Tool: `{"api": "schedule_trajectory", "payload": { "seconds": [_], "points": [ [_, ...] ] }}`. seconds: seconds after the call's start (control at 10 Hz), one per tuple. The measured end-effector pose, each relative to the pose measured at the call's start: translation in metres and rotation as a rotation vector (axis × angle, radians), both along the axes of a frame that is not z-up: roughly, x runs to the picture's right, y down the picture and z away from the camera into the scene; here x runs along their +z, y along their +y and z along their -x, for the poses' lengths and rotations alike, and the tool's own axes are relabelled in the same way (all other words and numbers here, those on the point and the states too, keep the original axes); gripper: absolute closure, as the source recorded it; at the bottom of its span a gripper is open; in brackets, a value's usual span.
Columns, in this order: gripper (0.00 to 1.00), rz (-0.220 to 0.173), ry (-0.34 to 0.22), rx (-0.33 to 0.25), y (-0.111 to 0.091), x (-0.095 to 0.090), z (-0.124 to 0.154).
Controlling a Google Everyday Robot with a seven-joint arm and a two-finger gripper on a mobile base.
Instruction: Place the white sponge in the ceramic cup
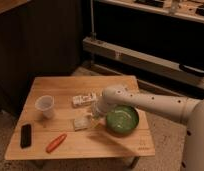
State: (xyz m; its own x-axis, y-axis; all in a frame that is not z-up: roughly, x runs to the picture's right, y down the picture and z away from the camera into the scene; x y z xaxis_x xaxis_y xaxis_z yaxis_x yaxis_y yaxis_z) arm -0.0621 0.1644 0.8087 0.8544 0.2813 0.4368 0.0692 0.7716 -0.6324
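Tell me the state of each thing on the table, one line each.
ceramic cup: upright, nothing visible inside.
white sponge: lying flat on the table, outside the cup.
green bowl: upright, looks empty.
gripper: low beside the sponge's right edge, between sponge and bowl.

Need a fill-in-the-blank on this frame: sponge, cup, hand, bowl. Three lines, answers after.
1. The white sponge lies flat on the ___, not in the cup.
2. The hand is low beside the sponge, between it and the ___ bowl.
3. In the picture, the cup stands to the ___ of the sponge.

Missing words: table; green; left.
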Motion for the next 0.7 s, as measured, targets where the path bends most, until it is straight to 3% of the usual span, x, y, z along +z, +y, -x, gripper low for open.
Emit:
{"api": "schedule_trajectory", "payload": {
  "seconds": [0.4, 0.7],
  "points": [
    [0.35, 0.036, -0.022, -0.033, 0.012, 0.006, 0.001],
    [0.35, 0.040, -0.088, -0.044, 0.018, 0.013, 0.013]
  ]
}}
